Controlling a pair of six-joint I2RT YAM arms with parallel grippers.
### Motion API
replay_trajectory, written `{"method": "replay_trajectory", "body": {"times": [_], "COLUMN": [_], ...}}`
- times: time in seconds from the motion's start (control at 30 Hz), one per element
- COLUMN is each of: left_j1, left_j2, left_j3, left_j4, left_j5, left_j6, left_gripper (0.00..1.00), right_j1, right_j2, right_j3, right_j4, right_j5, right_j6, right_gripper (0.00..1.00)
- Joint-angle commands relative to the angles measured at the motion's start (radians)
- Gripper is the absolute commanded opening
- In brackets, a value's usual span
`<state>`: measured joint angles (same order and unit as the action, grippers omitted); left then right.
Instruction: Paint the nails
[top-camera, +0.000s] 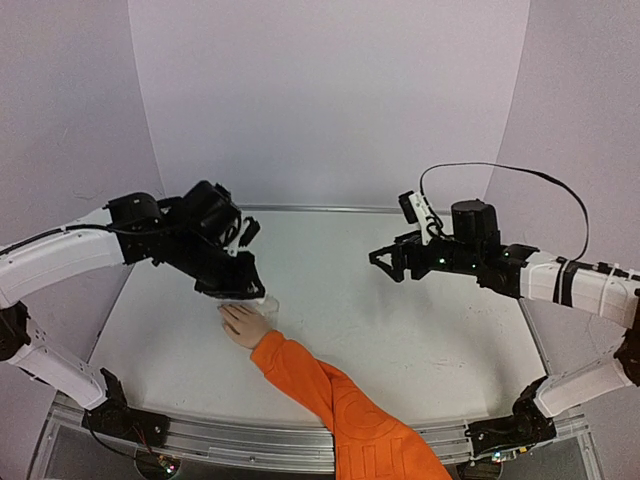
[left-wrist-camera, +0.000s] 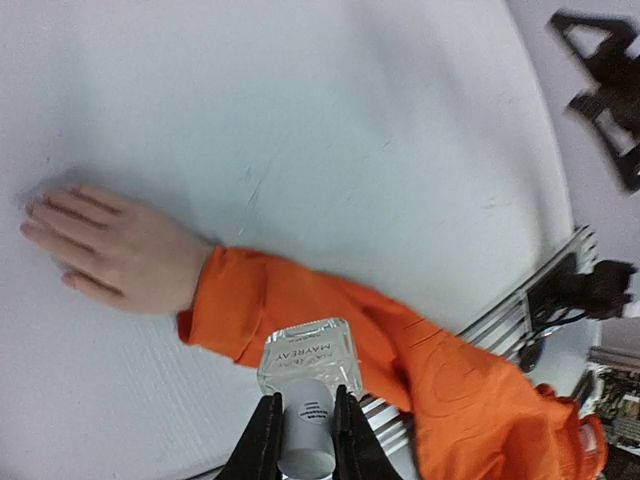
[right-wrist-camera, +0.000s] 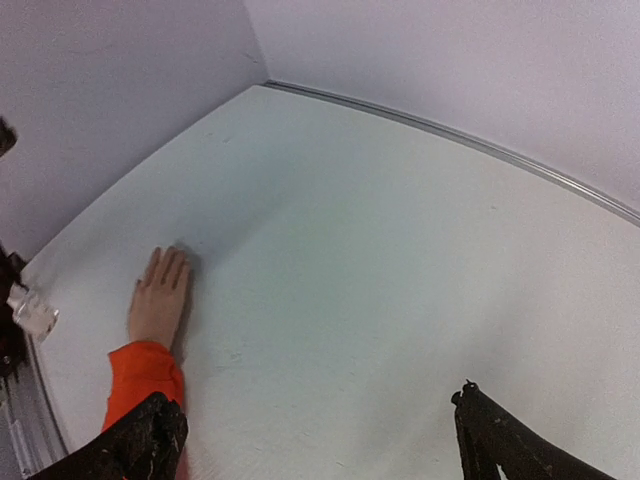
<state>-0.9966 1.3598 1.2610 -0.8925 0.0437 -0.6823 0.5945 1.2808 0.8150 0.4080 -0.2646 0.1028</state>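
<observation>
Nails (left-wrist-camera: 32, 215) lie just by the left gripper (left-wrist-camera: 305, 400); right gripper (top-camera: 378, 260) well apart.
From the counter's (top-camera: 420, 330) near edge the orange sleeve (top-camera: 320, 385) runs toward the far-left corner, then the flat hand (top-camera: 245, 326), nails at its far tip (barely discernible). Left gripper is clenched on a small bottle (left-wrist-camera: 310, 355); right is released, toward the right edge.

Quick headcount: one pale flesh-coloured hand (top-camera: 243, 325), one bright orange fabric sleeve (top-camera: 330, 400), one small clear glass bottle with a white cap (left-wrist-camera: 310, 362), one white tabletop (top-camera: 400, 320). Two white-and-black robot arms, left arm (top-camera: 60, 255) and right arm (top-camera: 570, 280), two black fingers (left-wrist-camera: 262, 440) apiece. The nails (left-wrist-camera: 30, 212) are too tiny to count.
</observation>
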Motion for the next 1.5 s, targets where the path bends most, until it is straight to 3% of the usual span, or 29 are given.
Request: {"method": "replay_trajectory", "body": {"times": [0.0, 0.17, 0.53, 1.07, 1.2, 1.27, 1.33, 1.47], "left_j1": [0.125, 0.228, 0.246, 0.252, 0.253, 0.255, 0.259, 0.266], "left_j2": [0.021, 0.087, 0.114, 0.119, 0.119, 0.118, 0.113, 0.056], "left_j3": [0.180, 0.281, 0.299, 0.290, 0.290, 0.289, 0.292, 0.292], "left_j4": [-0.004, -0.007, -0.010, -0.010, -0.010, -0.009, -0.008, 0.013], "left_j5": [0.165, 0.285, 0.349, 0.377, 0.382, 0.386, 0.392, 0.352], "left_j6": [0.079, 0.108, 0.099, 0.094, 0.098, 0.103, 0.116, 0.167], "left_gripper": [0.00, 0.00, 0.00, 0.00, 0.00, 0.00, 0.01, 0.57], "right_j1": [0.097, 0.193, 0.292, 0.316, 0.322, 0.324, 0.326, 0.326], "right_j2": [0.093, 0.258, 0.470, 0.562, 0.566, 0.563, 0.557, 0.519], "right_j3": [0.040, 0.146, 0.306, 0.371, 0.378, 0.383, 0.384, 0.339], "right_j4": [0.199, 0.276, 0.435, 0.517, 0.520, 0.523, 0.539, 0.631], "right_j5": [-0.229, -0.311, -0.342, -0.437, -0.435, -0.434, -0.442, -0.433], "right_j6": [-0.042, -0.060, -0.075, -0.065, -0.060, -0.045, -0.009, 0.132], "right_gripper": [0.91, 0.84, 0.73, 0.30, 0.15, 0.01, 0.00, 0.00]}}
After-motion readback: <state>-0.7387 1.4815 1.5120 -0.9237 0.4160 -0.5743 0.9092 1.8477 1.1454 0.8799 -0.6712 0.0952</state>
